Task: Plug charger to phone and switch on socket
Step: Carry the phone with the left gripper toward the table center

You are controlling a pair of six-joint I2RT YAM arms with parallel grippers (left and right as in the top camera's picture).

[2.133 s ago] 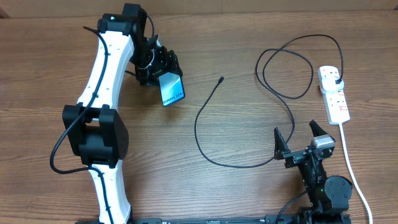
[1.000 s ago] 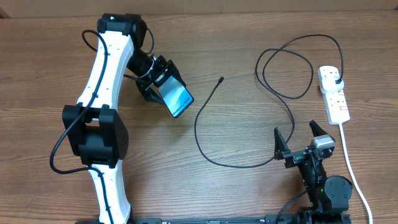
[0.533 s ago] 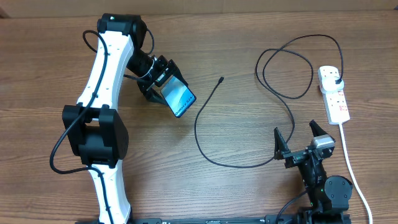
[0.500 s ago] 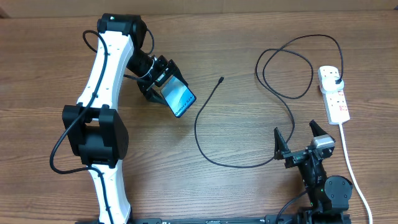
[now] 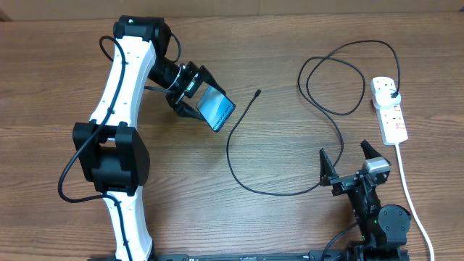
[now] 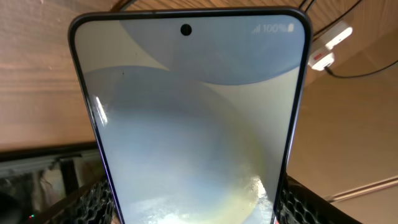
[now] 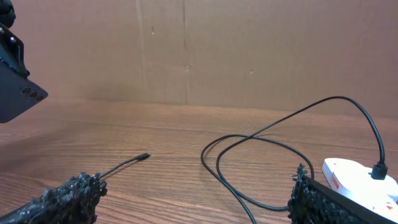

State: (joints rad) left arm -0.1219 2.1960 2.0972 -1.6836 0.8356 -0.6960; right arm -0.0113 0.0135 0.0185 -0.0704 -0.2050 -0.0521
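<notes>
the wooden tabletop (image 5: 239,225) carries everything. the left arm (image 5: 119,87) reaches across its far left part, and its left pincer (image 5: 200,96) pinches the phone (image 5: 217,111) between its fingers, holding it tilted and clear of the wood; in the left wrist view the lit screen fills the picture. the right pincer (image 5: 346,159) sits near the front edge, spread wide and touching nothing. the socket (image 5: 389,110) lies at the right, with the charger's white adapter (image 5: 392,92) in its far outlet. the charger (image 5: 229,148) loops over the middle, and its connector tip (image 5: 259,92) lies just right of the phone, apart from it.
</notes>
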